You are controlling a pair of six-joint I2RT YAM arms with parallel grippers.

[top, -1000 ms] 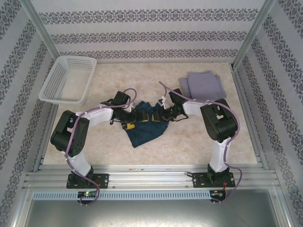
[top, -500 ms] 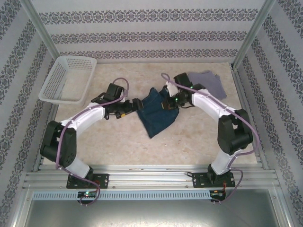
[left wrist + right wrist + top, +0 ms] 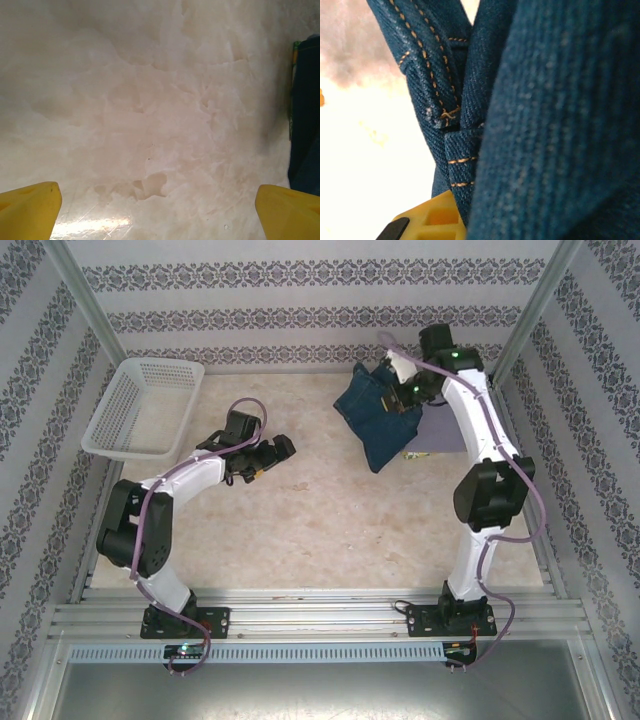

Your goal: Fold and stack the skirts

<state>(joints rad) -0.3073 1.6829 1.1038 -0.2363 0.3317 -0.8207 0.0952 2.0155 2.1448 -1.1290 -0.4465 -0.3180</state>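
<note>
Pale marbled tabletop [image 3: 330, 530], closed in by patterned walls, is your work surface. Your right claw [image 3: 398, 392] is clamped on the dark blue denim skirt [image 3: 375, 425] at the far right of the table. In its wrist view a yellow finger [image 3: 432, 220] presses against a bunched, orange-stitched seam. The skirt hangs spread below that grip, and its right edge overlaps the grey-lavender skirt [image 3: 438, 430] lying by the right wall. You cannot tell whether the two touch. Your left claw [image 3: 277, 450] stands with jaws wide apart, holding nothing, low over bare table left of centre and well apart from the denim. Its wrist view shows yellow fingertips [image 3: 30, 207] at the bottom corners and a strip of denim at the right edge. One white lattice basket [image 3: 112, 410] sits in the far left corner.
</note>
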